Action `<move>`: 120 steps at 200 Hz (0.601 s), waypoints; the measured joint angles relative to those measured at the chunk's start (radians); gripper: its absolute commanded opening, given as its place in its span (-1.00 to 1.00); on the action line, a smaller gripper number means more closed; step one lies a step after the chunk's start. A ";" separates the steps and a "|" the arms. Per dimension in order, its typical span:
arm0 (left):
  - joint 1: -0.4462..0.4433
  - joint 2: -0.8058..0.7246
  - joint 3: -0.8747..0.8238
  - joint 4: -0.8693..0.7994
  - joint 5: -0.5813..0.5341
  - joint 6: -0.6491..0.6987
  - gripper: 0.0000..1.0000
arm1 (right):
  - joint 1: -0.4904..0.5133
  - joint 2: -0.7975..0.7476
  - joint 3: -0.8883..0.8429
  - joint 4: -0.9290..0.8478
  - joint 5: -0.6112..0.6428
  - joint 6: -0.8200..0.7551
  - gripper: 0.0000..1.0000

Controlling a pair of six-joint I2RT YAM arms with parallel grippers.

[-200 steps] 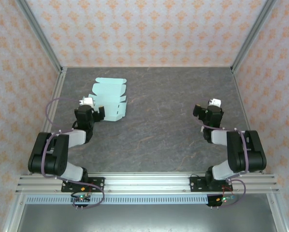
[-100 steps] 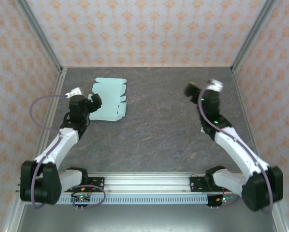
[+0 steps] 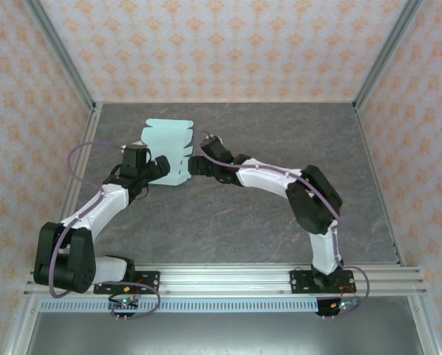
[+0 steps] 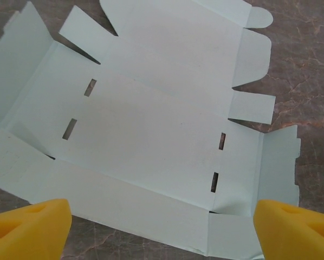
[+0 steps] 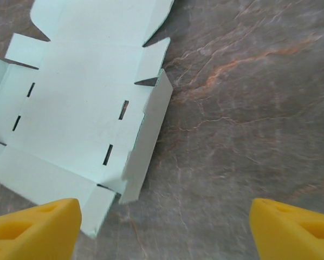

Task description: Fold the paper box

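Top and wrist views. The paper box (image 3: 168, 151), an unfolded die-cut sheet of pale mint-green card, is lying on the grey marbled table (image 3: 250, 244), its four narrow slots facing up. The left gripper (image 4: 162, 230) is hovering just beside the box's near-left corner, its yellow fingertips (image 4: 29, 227) standing wide apart and gripping nothing; the box's near edge is lying between them. The right gripper (image 5: 162, 227) is hovering just beside the box's right edge, its jaws likewise spread and empty. Along that right edge, a long side flap is appearing to tilt slightly up off the table.
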State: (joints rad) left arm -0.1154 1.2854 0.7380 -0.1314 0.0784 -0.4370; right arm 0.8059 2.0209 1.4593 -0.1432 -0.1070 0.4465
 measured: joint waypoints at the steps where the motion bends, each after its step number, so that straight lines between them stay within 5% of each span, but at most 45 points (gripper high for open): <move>1: 0.000 -0.003 0.000 -0.001 -0.002 0.000 0.76 | 0.000 0.003 0.003 0.000 -0.001 0.001 0.56; 35: 0.000 -0.052 0.000 -0.011 -0.021 0.000 0.76 | -0.004 0.154 0.149 -0.019 -0.034 0.068 0.33; 96: 0.000 -0.065 -0.023 -0.034 -0.027 -0.001 0.77 | -0.008 0.266 0.251 -0.049 -0.062 0.126 -0.60; 120: 0.000 -0.086 -0.028 -0.046 -0.027 -0.001 0.77 | -0.021 0.266 0.246 -0.039 -0.082 0.129 -0.82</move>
State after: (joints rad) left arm -0.1154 1.1992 0.7101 -0.1772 0.0513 -0.4377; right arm 0.7853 2.2864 1.7050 -0.1825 -0.1890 0.5751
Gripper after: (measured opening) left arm 0.883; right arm 0.150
